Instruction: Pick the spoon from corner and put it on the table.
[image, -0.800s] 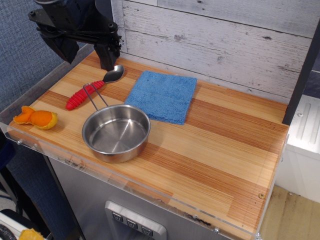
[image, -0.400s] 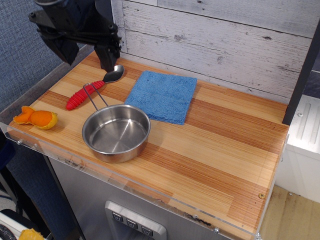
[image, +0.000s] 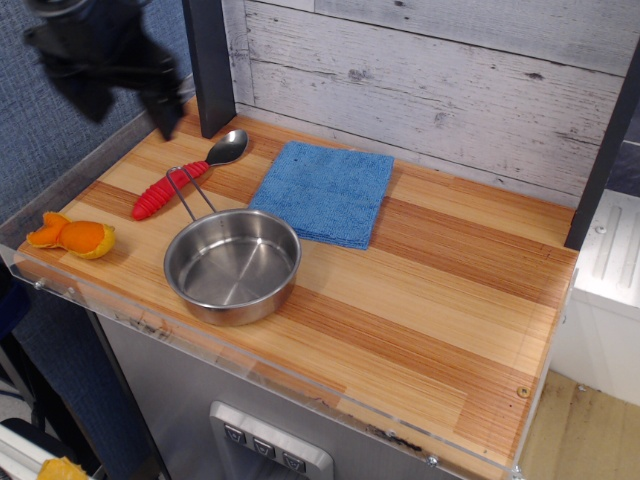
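Note:
The spoon, with a silver bowl and a red ribbed handle, lies on the wooden table near its back left corner. The bowl points toward the back wall. The steel pot's thin wire handle crosses over the spoon's red handle. My gripper is a dark, blurred shape at the top left, above the table's left edge, up and to the left of the spoon and apart from it. Its jaws are too blurred to read. It holds nothing that I can see.
A blue cloth lies to the right of the spoon. An orange toy sits at the left front edge. A black post stands at the back left corner, against the white plank wall.
My gripper has swung left and away from the spoon's bowl, uncovering the black post. The spoon, pot and cloth have not moved.

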